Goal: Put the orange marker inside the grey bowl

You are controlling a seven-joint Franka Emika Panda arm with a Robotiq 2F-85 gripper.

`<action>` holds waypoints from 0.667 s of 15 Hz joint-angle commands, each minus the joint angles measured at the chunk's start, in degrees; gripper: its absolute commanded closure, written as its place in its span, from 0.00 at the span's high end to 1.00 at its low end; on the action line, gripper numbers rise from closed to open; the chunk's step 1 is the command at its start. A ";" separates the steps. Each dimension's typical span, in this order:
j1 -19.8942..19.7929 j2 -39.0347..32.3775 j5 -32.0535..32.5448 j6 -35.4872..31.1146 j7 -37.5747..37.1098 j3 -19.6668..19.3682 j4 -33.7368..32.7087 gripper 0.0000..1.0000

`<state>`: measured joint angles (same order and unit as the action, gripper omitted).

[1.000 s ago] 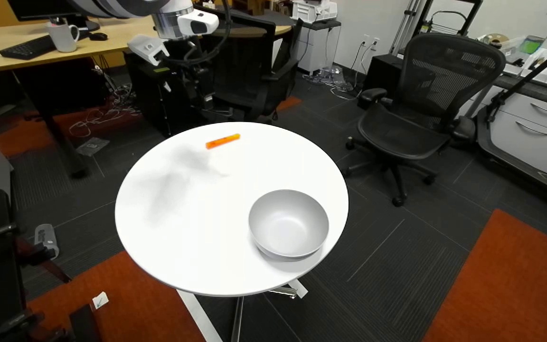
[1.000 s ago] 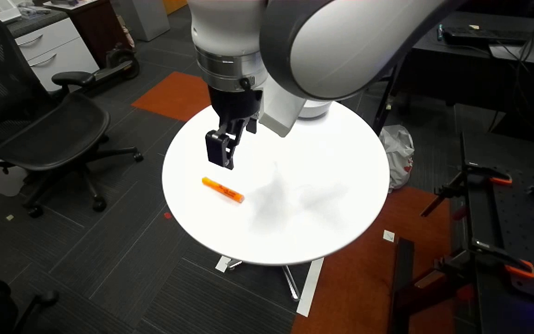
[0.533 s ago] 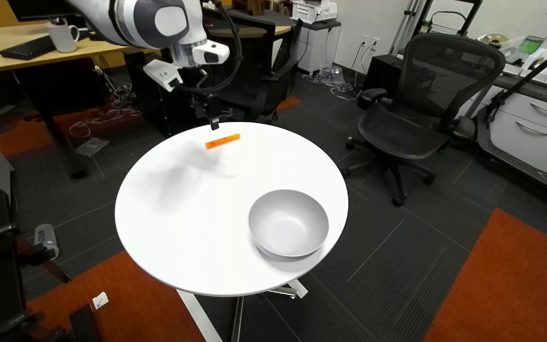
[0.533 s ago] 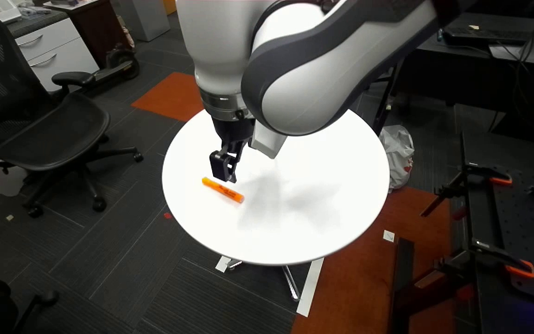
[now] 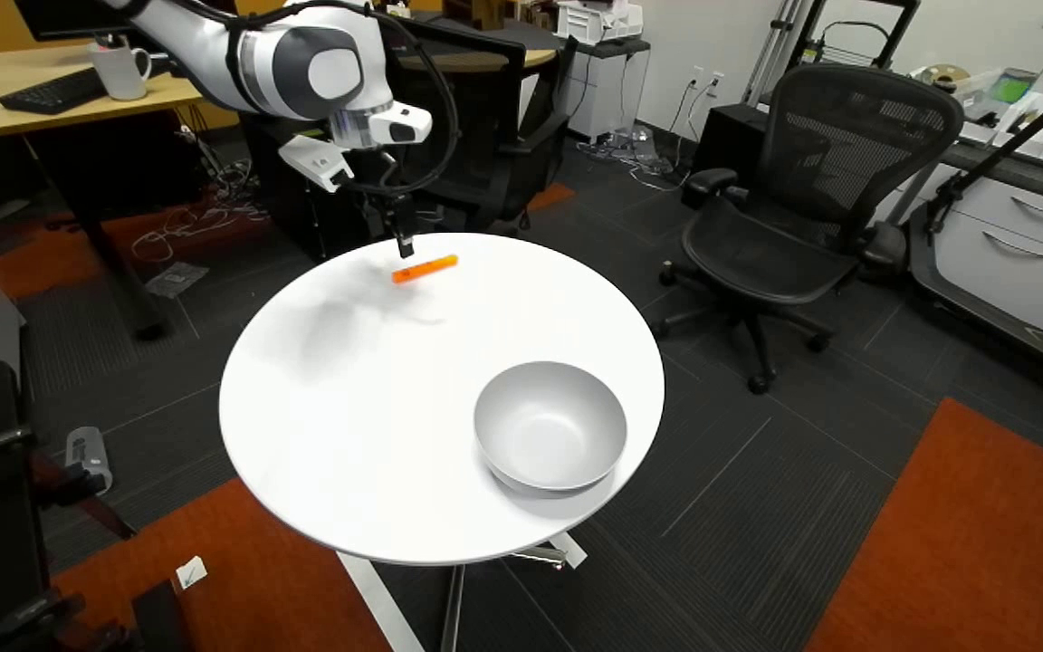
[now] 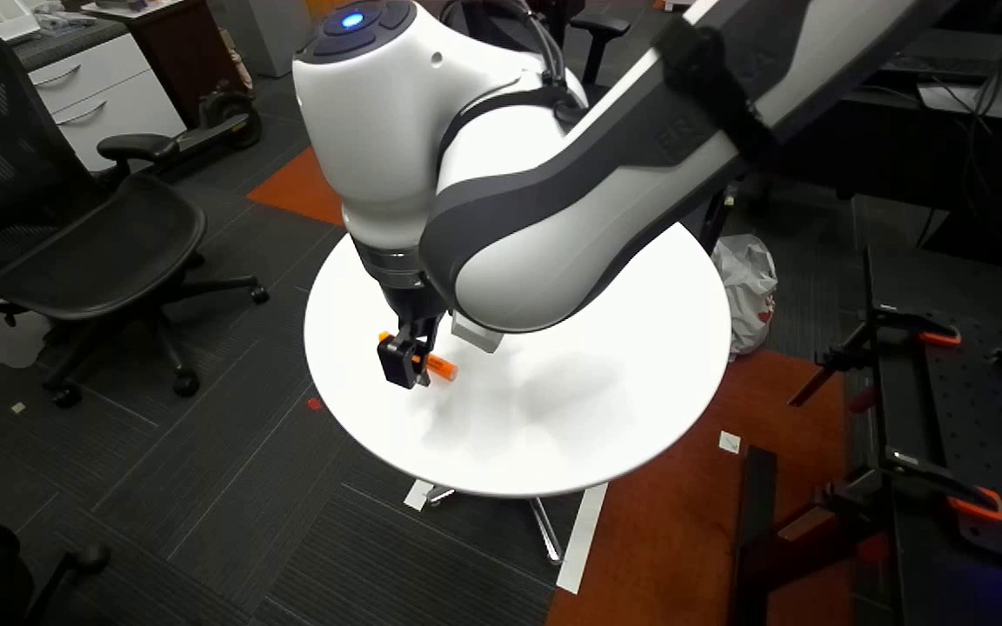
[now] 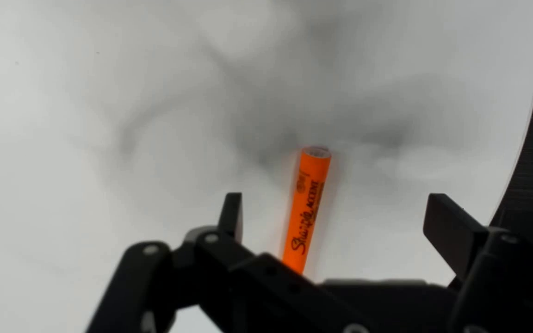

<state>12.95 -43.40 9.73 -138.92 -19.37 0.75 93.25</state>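
Observation:
The orange marker [image 5: 426,269] lies on the white round table [image 5: 349,453], near its edge. In an exterior view the marker [image 6: 443,368] is partly covered by my gripper [image 6: 410,363]. The grey bowl [image 5: 550,426] stands upright on the table, well away from the marker, with nothing visible inside; the arm hides it in an exterior view. In the wrist view my gripper [image 7: 334,203] is open. The marker [image 7: 306,210] shows between its fingers, nearer the left one, running roughly parallel to them, not held. Its lower end is hidden behind the gripper.
The table's edge [image 7: 532,111] is close to the right finger in the wrist view. A black office chair [image 5: 793,199] stands on the floor beside the table. Another dark chair [image 5: 467,136] and a wooden desk [image 5: 250,63] stand behind the arm.
My gripper has come down toward the table and over the marker, which it now partly covers in an exterior view. The marker and the bowl have not moved.

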 commanded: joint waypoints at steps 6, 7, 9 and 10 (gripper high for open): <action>-0.43 -5.34 -2.05 2.83 3.06 -0.20 -9.17 1.00; -0.64 -5.78 -2.27 3.15 3.32 -0.10 -9.83 1.00; -1.23 -6.24 -3.08 4.45 4.64 0.16 -10.72 1.00; -1.36 -6.48 -3.46 4.86 5.13 0.07 -11.12 1.00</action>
<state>12.40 -48.49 8.21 -137.45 -16.97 0.50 85.35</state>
